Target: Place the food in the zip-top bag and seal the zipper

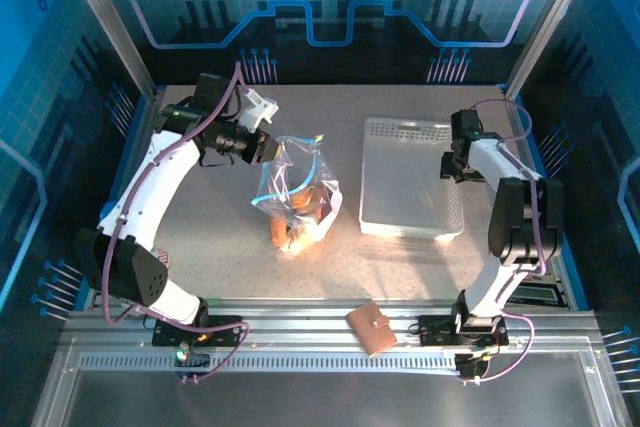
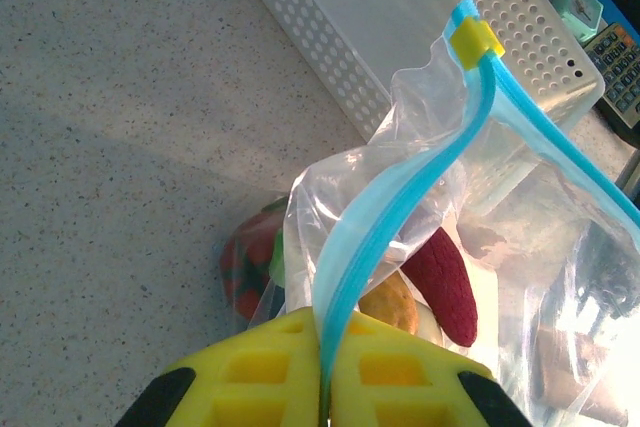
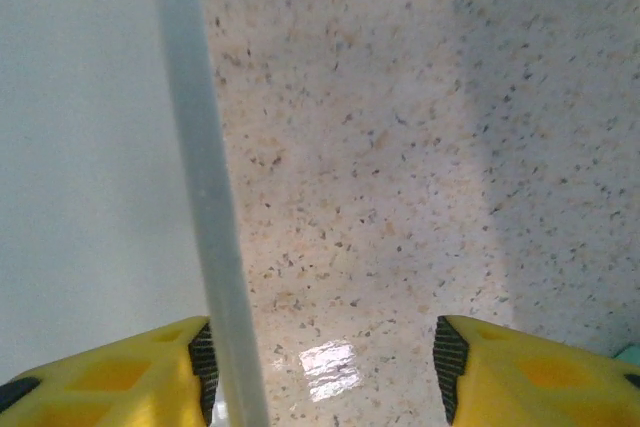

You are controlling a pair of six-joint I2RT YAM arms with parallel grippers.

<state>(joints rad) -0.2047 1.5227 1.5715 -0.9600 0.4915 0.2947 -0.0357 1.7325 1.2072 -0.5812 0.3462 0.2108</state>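
In the top view the left gripper (image 1: 266,146) is seen at 10 o'clock of the zip-top bag (image 1: 297,182), whose clear film is hard to trace against the table (image 1: 200,237). In the left wrist view its yellow pads (image 2: 270,377) are pressed together on the zipper (image 2: 400,212), and the strip's near end is hidden between them. A yellow slider (image 2: 476,40) sits on the strip at 1 o'clock. From it a second blue band runs toward 4 o'clock, and whether the mouth is sealed cannot be told. The food (image 2: 445,282) is seen in the bag: a dark red piece, an orange-tan one partly covered by the pads, and a red one at 9 o'clock blurred by film. Other pieces cannot be made out. The white basket (image 1: 410,182) lies at 3 o'clock of the bag. The right gripper (image 3: 320,367) is spread wide, with the basket's rim rising between its fingers, just beside the left one; contact cannot be judged. A brown wallet (image 1: 372,329) lies at 6 o'clock.
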